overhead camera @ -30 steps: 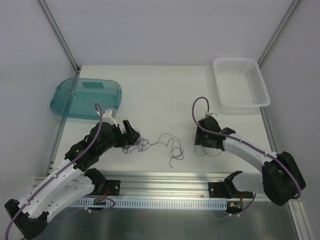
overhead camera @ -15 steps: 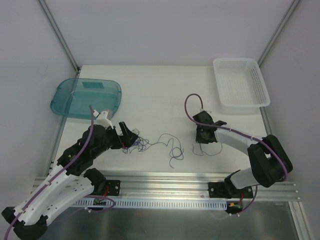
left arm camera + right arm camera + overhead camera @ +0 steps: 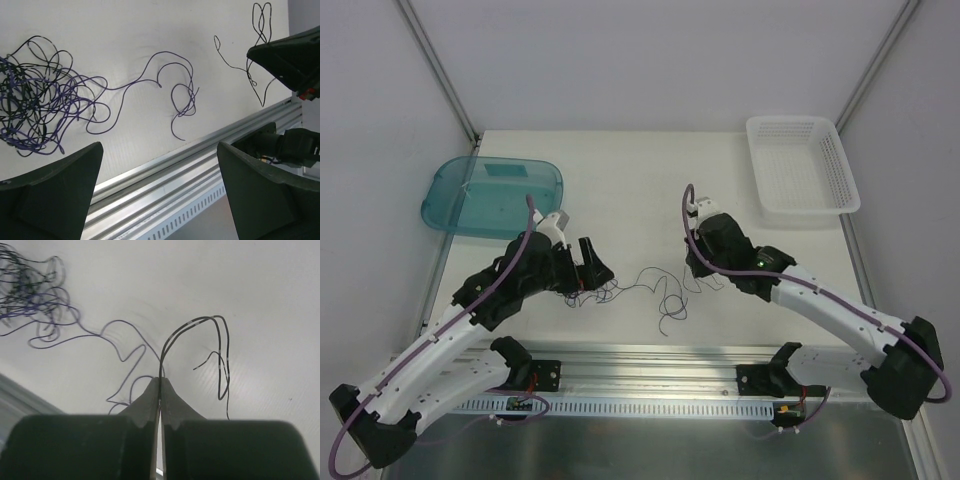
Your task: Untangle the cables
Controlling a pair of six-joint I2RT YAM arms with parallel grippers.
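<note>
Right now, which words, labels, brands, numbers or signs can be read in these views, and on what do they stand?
None can be read.
The teal tray bears a darker rectangular patch, perhaps a label, too small to read.
The white basket and the rail show no lettering.

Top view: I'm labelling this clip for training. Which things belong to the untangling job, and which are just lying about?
Job: cables; left gripper, open; right gripper, shut on one cable.
Lying about: tray; basket.
</note>
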